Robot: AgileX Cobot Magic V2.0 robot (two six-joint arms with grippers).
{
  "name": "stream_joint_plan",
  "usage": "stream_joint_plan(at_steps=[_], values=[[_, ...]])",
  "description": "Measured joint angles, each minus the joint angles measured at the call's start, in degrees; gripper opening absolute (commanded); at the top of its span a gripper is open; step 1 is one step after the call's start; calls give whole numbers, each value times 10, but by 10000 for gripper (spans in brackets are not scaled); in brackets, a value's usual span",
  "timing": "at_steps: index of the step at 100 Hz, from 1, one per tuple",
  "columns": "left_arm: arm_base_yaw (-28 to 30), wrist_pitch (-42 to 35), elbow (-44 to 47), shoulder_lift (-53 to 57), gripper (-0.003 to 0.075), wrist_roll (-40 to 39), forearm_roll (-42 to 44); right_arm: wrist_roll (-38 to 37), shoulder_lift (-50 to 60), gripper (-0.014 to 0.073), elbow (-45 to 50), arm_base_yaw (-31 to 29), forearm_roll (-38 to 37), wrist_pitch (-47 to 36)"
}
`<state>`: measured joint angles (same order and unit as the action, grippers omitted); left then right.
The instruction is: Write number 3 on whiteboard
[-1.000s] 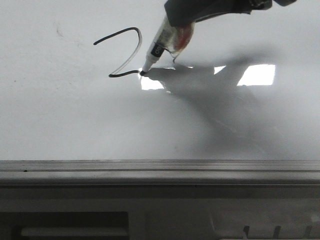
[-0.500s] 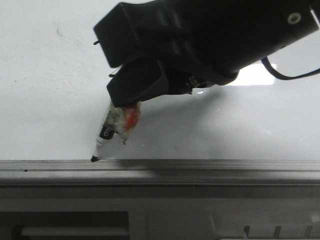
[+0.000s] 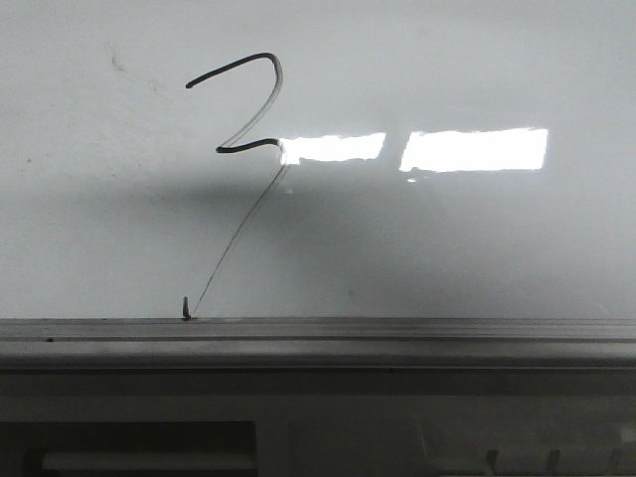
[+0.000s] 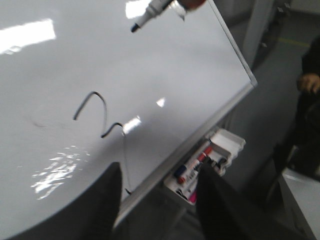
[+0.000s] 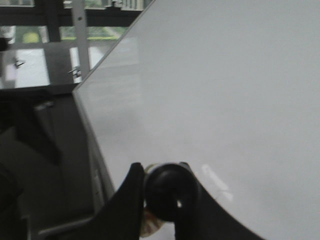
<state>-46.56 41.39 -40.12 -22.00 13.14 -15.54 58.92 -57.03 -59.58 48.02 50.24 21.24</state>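
Note:
The number 3 (image 3: 231, 67) shows on the whiteboard (image 3: 447, 248) as a dark curved hump, a short middle hook and a thin faint tail slanting down to the grey rail (image 3: 318, 328). No gripper appears in the front view. In the left wrist view the number 3 (image 4: 106, 115) lies beyond my open, empty left gripper (image 4: 160, 167), and the white marker (image 4: 150, 12) hangs tip-down, clear of the whiteboard (image 4: 165, 65). My right gripper (image 5: 161, 167) is shut on the marker's (image 5: 167, 192) dark end, near the whiteboard's (image 5: 225, 90) edge.
A white tray (image 4: 225, 145) holding several coloured markers hangs below the board's rail. A person's hand (image 4: 310, 82) shows past the board's corner. Dark frames and floor lie beyond the board edge in the right wrist view.
The marker drew the thin tail from the hook down to the rail. The right gripper then left the front view with the marker, leaving the drawn line uncovered.

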Motion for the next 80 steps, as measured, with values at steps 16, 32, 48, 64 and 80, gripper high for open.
stream_joint_plan(at_steps=[16,32,48,64,80], values=[[0,3,-45,-145,432,135,-104,0,-11,-61,-4,0,-35,122],[0,20,-96,-239,363,203,-134,0,-11,-61,-5,0,-50,181],[0,33,-123,-292,335,237,-157,0,-11,-61,-5,0,-53,198],[0,42,-125,-315,235,244,-168,0,-11,-61,-5,0,-60,201],[0,44,-125,-318,38,247,-177,1,-11,-61,-5,-1,-67,199]])
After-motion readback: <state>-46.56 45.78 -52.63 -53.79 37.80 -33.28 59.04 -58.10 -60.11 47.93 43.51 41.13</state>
